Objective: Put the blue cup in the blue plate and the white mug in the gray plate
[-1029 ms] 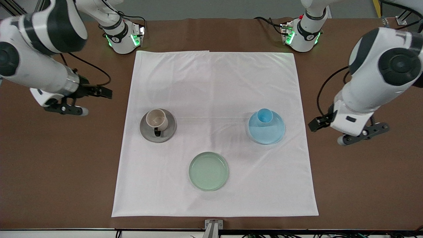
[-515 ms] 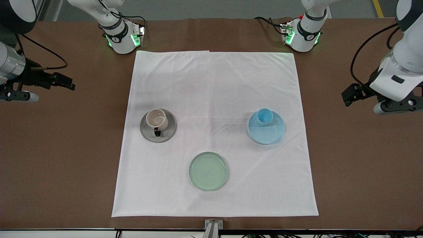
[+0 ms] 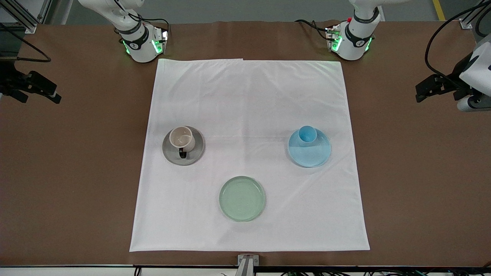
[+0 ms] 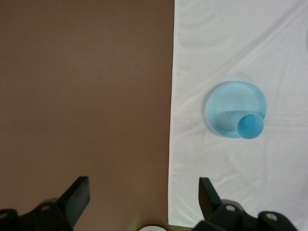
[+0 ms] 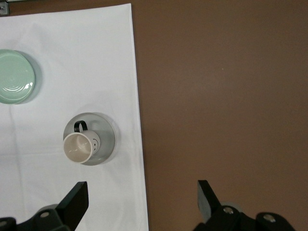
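Observation:
The blue cup [image 3: 307, 136] stands upright in the blue plate [image 3: 312, 156], at the plate's edge farther from the front camera. They also show in the left wrist view: cup [image 4: 250, 126], plate [image 4: 227, 103]. The white mug [image 3: 182, 138] stands in the gray plate [image 3: 195, 154], handle toward the front camera; in the right wrist view the mug [image 5: 78, 147] is on the plate [image 5: 107, 134]. My left gripper [image 4: 143, 185] is open and empty, high over bare table at the left arm's end. My right gripper [image 5: 142, 187] is open and empty, high over bare table at the right arm's end.
A pale green plate [image 3: 242, 198] lies empty on the white cloth [image 3: 249, 96], nearer the front camera than the other plates; it shows in the right wrist view [image 5: 14, 77]. Brown table [image 3: 69, 184] surrounds the cloth. The arm bases stand along the table's back edge.
Both arms have drawn away from the plates, outward toward their own ends of the table and upward. The cup, the mug and the plates have not moved.

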`<action>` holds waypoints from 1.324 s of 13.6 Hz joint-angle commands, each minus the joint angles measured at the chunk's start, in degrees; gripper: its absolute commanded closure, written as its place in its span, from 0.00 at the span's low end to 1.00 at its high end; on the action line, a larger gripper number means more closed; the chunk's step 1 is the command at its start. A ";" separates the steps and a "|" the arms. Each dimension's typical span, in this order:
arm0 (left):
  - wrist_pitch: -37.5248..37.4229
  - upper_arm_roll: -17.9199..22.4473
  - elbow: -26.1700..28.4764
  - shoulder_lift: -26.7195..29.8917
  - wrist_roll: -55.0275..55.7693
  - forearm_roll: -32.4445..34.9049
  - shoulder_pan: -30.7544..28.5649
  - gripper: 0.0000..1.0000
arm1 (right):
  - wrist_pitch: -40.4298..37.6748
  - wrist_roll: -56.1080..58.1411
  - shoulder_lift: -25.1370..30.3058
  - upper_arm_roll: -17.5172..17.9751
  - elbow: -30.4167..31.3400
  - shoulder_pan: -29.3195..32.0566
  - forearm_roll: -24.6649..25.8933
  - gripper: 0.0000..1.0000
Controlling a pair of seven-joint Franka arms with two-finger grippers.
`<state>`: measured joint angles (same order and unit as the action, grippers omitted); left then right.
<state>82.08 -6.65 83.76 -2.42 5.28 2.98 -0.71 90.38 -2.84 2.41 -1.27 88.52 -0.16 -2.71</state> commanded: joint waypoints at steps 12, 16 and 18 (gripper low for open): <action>1.68 1.90 8.35 8.75 -0.18 -4.11 1.24 0.00 | -1.44 -0.06 -2.50 0.40 -4.58 1.56 0.78 0.00; 0.45 2.16 7.65 8.67 -0.09 -4.03 2.03 0.00 | -1.44 -0.06 -2.50 0.48 -4.58 1.56 0.78 0.00; -0.78 2.08 5.63 8.23 -0.18 -3.59 2.03 0.00 | -1.44 -0.06 -2.59 0.48 -4.58 1.56 0.78 0.00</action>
<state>82.86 -5.08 90.44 5.04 4.55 -0.05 0.68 89.78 -2.84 0.39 -1.44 85.11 0.58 -2.30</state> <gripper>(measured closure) 0.000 0.000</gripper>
